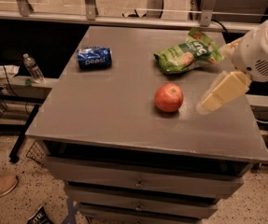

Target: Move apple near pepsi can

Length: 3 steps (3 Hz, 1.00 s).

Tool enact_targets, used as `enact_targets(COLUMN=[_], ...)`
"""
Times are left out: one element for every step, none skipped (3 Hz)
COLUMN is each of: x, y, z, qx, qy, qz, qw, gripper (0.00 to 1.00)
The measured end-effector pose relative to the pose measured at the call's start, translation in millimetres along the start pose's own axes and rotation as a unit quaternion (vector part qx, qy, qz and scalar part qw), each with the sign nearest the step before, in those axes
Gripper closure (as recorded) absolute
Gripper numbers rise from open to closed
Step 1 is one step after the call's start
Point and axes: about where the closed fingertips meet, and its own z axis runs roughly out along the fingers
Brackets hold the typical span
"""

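While the apple [168,97] rests on the table [115,118], the gripper [219,94] hovers just right of it.
Open or closed: cannot tell. The pepsi can [94,58] lies well back-left of the apple.

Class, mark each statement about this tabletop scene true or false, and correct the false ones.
1. The pepsi can lies on its side on the table. True.
2. The apple touches the pepsi can. False: they are well apart, with the apple further right and nearer the front edge.
3. The gripper holds the apple. False: it is just right of the apple, with a gap between them.
4. The green snack bag lies beyond the apple, toward the table's far edge. True.
5. The water bottle stands on the table. False: it stands on a lower ledge left of the table.
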Motion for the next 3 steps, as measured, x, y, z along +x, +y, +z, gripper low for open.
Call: enact_targets(x=[0, -3, -2], y=[1, 2, 8], z=[0, 30, 68], qx=[-0.001, -0.019, -0.047], qy=[0.001, -0.003, -0.006], qz=[0.0, 0.01, 0.029], qw=[1.0, 0.9998, 0.9985], gripper=[0.0, 0.0, 0.0])
